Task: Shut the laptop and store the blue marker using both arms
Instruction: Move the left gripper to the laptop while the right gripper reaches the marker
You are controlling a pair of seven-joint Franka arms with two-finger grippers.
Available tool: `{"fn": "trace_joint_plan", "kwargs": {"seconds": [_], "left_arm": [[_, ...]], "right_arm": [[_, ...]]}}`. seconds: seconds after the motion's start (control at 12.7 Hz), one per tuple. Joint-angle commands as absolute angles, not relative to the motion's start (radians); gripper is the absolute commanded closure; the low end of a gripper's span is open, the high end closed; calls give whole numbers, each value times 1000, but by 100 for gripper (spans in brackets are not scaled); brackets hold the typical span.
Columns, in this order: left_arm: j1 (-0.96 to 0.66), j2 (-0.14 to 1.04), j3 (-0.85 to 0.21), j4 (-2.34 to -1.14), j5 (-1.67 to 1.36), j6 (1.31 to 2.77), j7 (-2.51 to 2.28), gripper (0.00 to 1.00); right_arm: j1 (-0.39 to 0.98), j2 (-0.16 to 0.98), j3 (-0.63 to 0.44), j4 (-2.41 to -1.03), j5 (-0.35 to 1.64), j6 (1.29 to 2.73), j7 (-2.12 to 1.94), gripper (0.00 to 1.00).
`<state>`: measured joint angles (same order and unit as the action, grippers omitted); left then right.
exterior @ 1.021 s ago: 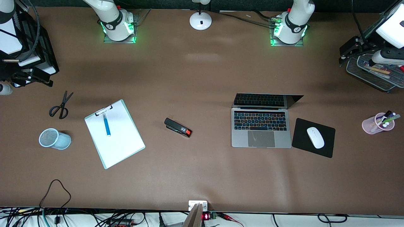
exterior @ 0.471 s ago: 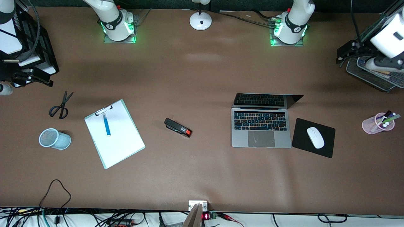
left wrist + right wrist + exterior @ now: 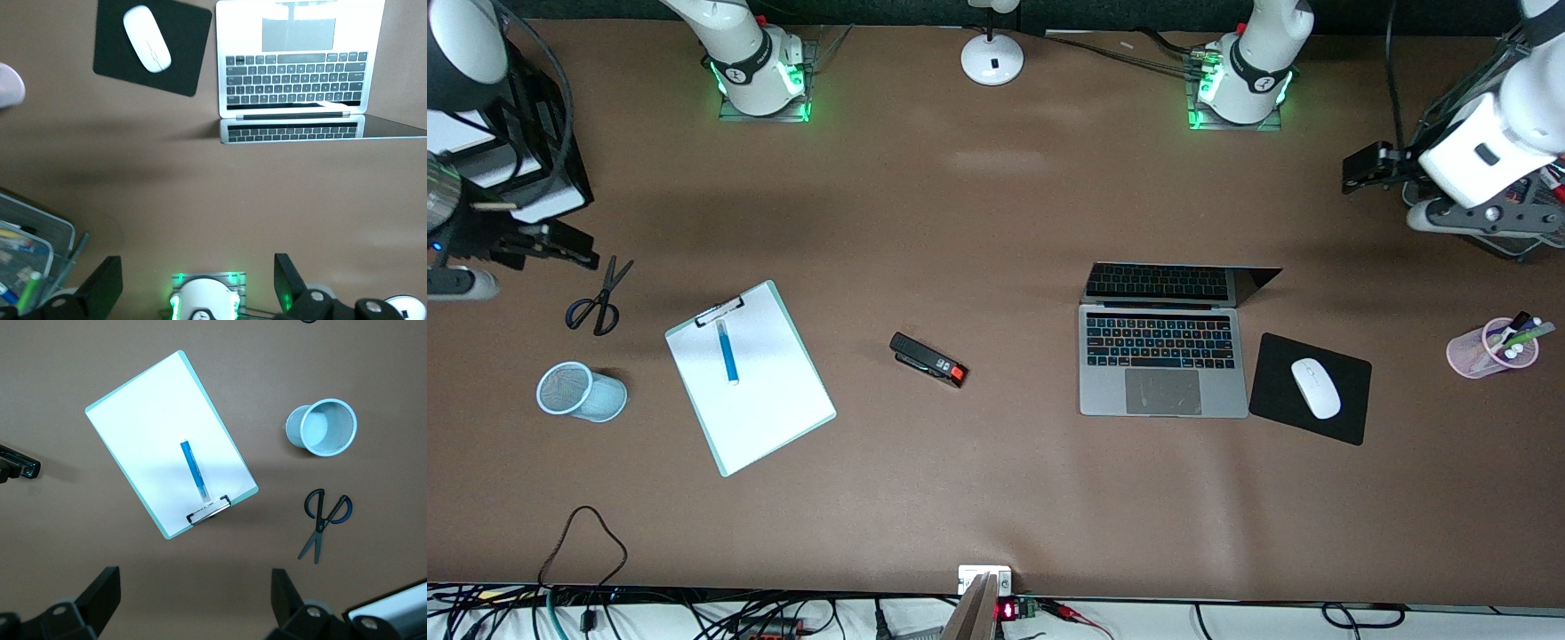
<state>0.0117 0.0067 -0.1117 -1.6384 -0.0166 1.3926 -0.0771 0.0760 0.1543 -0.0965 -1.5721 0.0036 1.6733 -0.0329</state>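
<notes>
Marker (image 3: 727, 350): one blue marker lies on the clipboard (image 3: 774, 409), left of frame, pale end toward the clip. One laptop (image 3: 1161, 363) stands open. Left tool (image 3: 195, 288) and right tool (image 3: 192, 599) gape wide.

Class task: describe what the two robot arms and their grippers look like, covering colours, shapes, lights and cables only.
Both arms are glossy white with rounded segments and dark grey joint caps. The left arm and right arm reach in from the far corners, their bases out of view. The left gripper and right gripper have black, wedge-shaped fingers. Black cables trail beside each arm.
</notes>
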Motion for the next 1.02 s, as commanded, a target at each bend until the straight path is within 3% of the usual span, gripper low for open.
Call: {"fn": "trace_joint_plan", "kwargs": {"seconds": [0.0, 0.63, 0.94], "left_arm": [[8, 0, -155, -1718, -35, 1455, -144, 0], [3, 8, -264, -1954, -37, 1682, -259, 0], [-2, 29, -310, -1993, -35, 1698, -261, 0]], "right_arm": [[89, 213, -97, -1542, 6, 1695, -38, 0], [118, 342, -97, -1531, 3, 1819, -32, 0], [132, 412, -89, -1532, 6, 1884, -46, 0]]}}
